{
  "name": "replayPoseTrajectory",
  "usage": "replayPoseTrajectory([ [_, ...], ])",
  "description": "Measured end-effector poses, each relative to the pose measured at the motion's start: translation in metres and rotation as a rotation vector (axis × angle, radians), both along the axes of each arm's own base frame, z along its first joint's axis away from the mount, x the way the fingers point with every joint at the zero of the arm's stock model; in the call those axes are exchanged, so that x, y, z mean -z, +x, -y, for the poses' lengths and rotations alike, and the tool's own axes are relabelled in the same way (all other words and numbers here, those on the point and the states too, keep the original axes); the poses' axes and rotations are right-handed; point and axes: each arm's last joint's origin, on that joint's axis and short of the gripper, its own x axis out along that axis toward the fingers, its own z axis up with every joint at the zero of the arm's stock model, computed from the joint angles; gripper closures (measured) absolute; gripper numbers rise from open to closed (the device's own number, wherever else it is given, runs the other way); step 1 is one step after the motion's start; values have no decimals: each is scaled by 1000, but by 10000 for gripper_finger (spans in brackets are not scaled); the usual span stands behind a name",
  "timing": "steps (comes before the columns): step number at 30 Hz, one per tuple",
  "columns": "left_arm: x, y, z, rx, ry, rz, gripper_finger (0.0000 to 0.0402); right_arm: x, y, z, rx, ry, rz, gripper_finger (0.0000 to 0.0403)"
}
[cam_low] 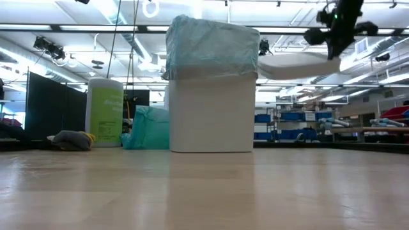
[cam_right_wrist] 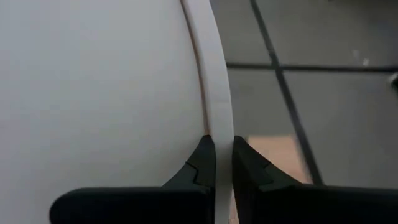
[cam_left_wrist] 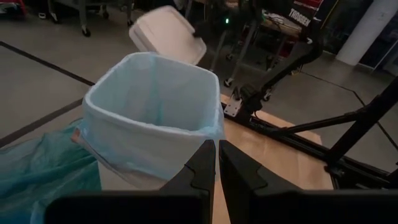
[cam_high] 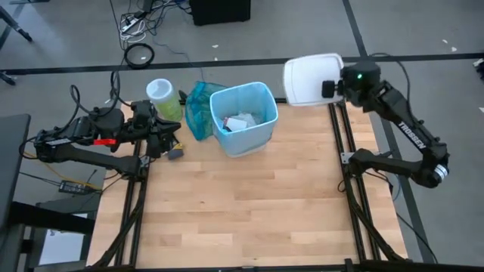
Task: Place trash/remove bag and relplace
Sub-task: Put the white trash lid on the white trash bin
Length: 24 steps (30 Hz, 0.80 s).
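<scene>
The white bin (cam_low: 211, 115) stands at the table's far middle, lined with the light-blue bag (cam_high: 243, 94), whose edge is folded over the rim. Scraps of trash (cam_high: 243, 121) lie inside it. My right gripper (cam_high: 330, 88) is shut on the white bin lid (cam_high: 310, 78), held in the air just right of the bin, over the table's far edge. My left gripper (cam_left_wrist: 217, 155) hovers left of the bin, pointing at it, shut with nothing between its fingers. My right gripper pinches the lid's rim (cam_right_wrist: 217, 124) between its two fingers, which come at it roughly level from the table's right side. The lid (cam_low: 291, 64) is lifted clear, about level, at the height of the bin's top and reaching toward the bin.
A darker teal plastic bag (cam_high: 198, 109) lies crumpled against the bin's left side. A green canister (cam_high: 162, 98) stands left of it, and a small grey lump (cam_high: 175, 153) lies near my left gripper. The near half of the wooden table (cam_high: 242, 211) is bare.
</scene>
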Motion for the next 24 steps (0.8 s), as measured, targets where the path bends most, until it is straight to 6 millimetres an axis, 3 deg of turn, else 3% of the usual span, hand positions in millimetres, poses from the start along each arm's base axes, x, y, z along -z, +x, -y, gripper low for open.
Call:
replayPoseTrajectory([
  [8, 0, 1, 0, -2, 1, -4, 371, -64, 1, 14, -112, -145, 1, 385],
  [14, 3, 1, 0, 2, 20, -36, 371, -83, 5, 14, -280, -98, -12, 385],
  [18, 4, 2, 0, -7, 31, -49, 371, -105, 11, 15, -449, -198, 75, 385],
  [24, 5, 5, 0, -9, 32, -59, 371, -139, 21, 18, -561, -281, 109, 385],
])
